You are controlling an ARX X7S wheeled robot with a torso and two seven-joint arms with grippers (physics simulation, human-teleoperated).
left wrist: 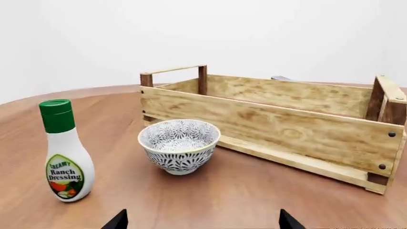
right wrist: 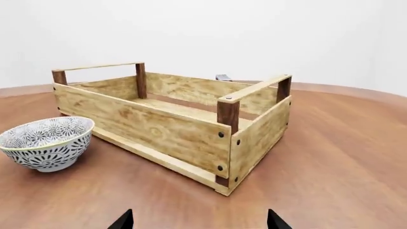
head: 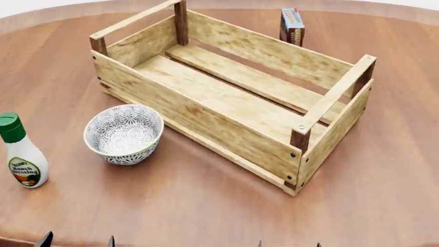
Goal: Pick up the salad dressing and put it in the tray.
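The salad dressing (head: 22,152) is a white bottle with a green cap and a Ranch Dressing label. It stands upright at the table's left, and also shows in the left wrist view (left wrist: 66,152). The tray (head: 205,90) is a large light-wood crate with dark corner posts, empty, in the table's middle; it also shows in the left wrist view (left wrist: 273,126) and the right wrist view (right wrist: 159,119). My left gripper (head: 77,241) is open and empty at the table's near edge, short of the bottle. My right gripper (head: 289,244) is open and empty, short of the tray.
A grey-white patterned bowl (head: 124,134) stands between the bottle and the tray, near the tray's long side. A small box (head: 292,25) stands upright behind the tray. The round wooden table (head: 205,206) carries them all.
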